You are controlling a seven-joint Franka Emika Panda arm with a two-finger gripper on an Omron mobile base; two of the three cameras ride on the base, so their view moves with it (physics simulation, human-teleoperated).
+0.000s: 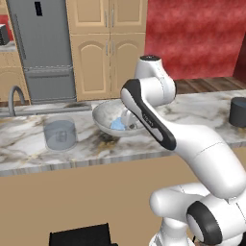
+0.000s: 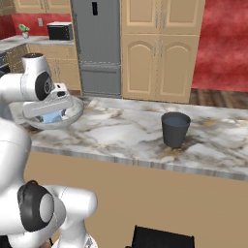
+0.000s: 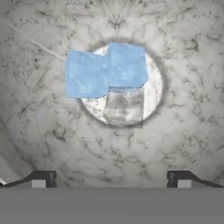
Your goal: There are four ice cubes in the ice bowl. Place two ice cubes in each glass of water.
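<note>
The gripper (image 3: 111, 179) hung inside the ice bowl (image 1: 103, 117), jaws spread wide, nothing held. Below it two blue ice cubes (image 3: 105, 70) lay touching on the whitish bottom, with a paler block just beside them. The translucent glass (image 1: 60, 134) sat near the bowl on the worktop (image 2: 126, 131); the dark glass (image 2: 175, 129) stood well apart. By my reckoning, delivery was barely started, if at all.
</note>
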